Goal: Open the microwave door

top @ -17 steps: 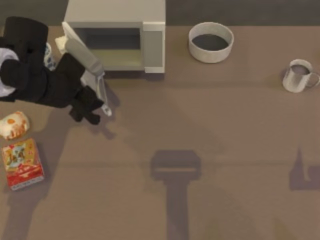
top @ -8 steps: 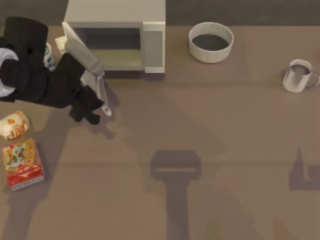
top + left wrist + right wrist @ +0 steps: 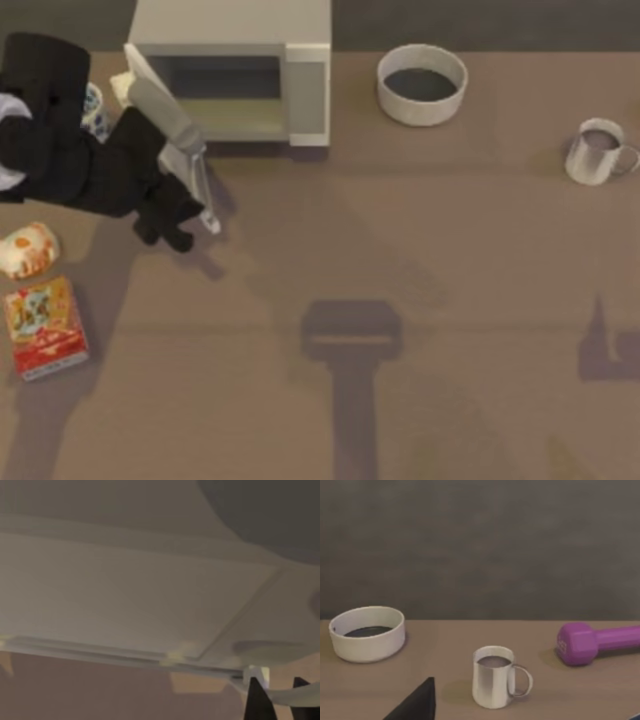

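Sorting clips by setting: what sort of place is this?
Likely a simulated kitchen-style tabletop. A microwave stands with its microwave door swung open, held by the left gripper. A metal mug and white bowl sit nearby, though a purple dumbbell suggests mixed props.

left arm (image 3: pixel 75 160) is basically all chunky matte black segments with a white patch near the edge, ending in black pointy fingers (image 3: pixel 257 702).
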### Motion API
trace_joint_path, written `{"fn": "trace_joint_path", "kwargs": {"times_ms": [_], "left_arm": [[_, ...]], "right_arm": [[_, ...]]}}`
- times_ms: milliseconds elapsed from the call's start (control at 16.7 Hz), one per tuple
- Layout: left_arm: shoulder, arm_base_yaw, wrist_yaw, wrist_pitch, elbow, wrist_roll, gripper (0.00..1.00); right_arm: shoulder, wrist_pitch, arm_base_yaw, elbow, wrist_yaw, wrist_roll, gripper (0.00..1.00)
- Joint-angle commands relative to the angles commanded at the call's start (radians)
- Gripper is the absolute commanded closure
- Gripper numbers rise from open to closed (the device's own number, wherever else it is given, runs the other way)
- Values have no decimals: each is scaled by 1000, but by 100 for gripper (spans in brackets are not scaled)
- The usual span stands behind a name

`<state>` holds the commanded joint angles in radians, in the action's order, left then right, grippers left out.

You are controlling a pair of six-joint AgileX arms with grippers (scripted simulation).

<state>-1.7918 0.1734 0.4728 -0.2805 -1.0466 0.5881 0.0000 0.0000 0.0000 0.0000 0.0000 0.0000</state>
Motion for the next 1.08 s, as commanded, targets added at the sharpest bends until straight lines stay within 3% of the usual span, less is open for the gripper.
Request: {"fn": "trace_joint_path", "kwargs": {"times_ms": [360, 1080], "left_arm": [[-2, -39, 45, -45, -17, 89, 100], [-3, -40, 46, -47, -17, 92, 100]], "right_arm": [[0, 0, 0, 0, 0, 0, 0], [0, 0, 0, 0, 0, 0, 0]]}}
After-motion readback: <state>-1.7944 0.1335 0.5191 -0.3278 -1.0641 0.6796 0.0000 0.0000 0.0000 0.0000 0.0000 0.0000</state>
